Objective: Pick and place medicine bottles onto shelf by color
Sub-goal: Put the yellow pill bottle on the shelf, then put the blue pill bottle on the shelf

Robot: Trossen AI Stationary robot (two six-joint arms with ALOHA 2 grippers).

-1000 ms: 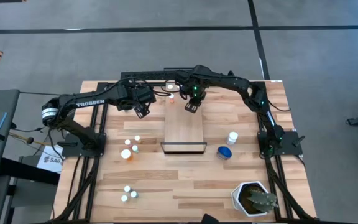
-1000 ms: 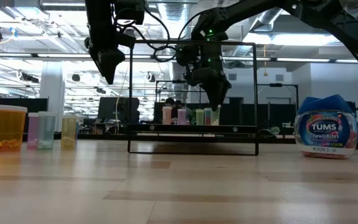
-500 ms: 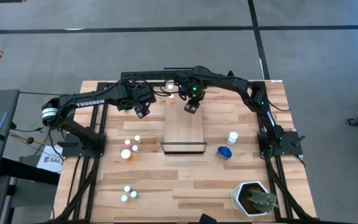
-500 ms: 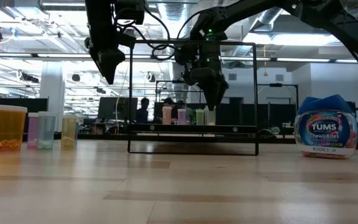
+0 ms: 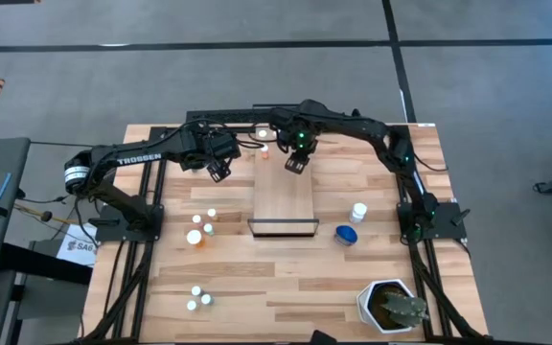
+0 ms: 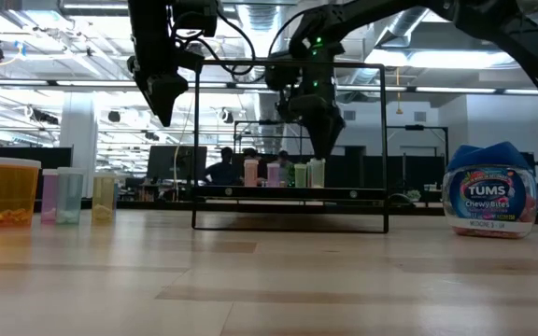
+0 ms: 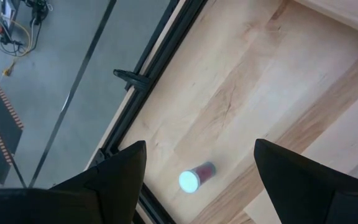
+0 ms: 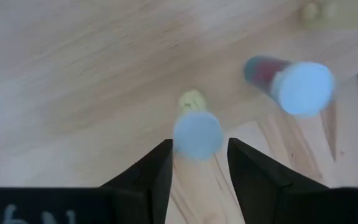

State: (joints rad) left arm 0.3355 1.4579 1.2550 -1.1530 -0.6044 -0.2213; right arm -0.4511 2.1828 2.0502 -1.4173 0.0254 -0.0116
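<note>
The shelf (image 5: 284,196) lies at the table's middle. A short row of small bottles (image 6: 273,174) stands at its far end. My right gripper (image 5: 295,161) hangs open, pointing down, just above the row's yellowish, white-capped bottle (image 8: 197,132), a finger on either side of the cap and apart from it. That bottle (image 6: 317,173) stands upright on its base. My left gripper (image 5: 220,171) waits open in the air left of the shelf; past its fingers a pinkish bottle (image 7: 194,177) stands upright by the table's far edge.
More small bottles stand left of the shelf (image 5: 199,228) and near the front left (image 5: 197,297). A white bottle (image 5: 358,212) and the blue one (image 5: 346,234) are right of the shelf. A white plant pot (image 5: 391,307) sits at the front right corner.
My right gripper has opened and let go of the yellowish bottle, which now stands free at the end of the row on the shelf. The gripper stays just above it.
</note>
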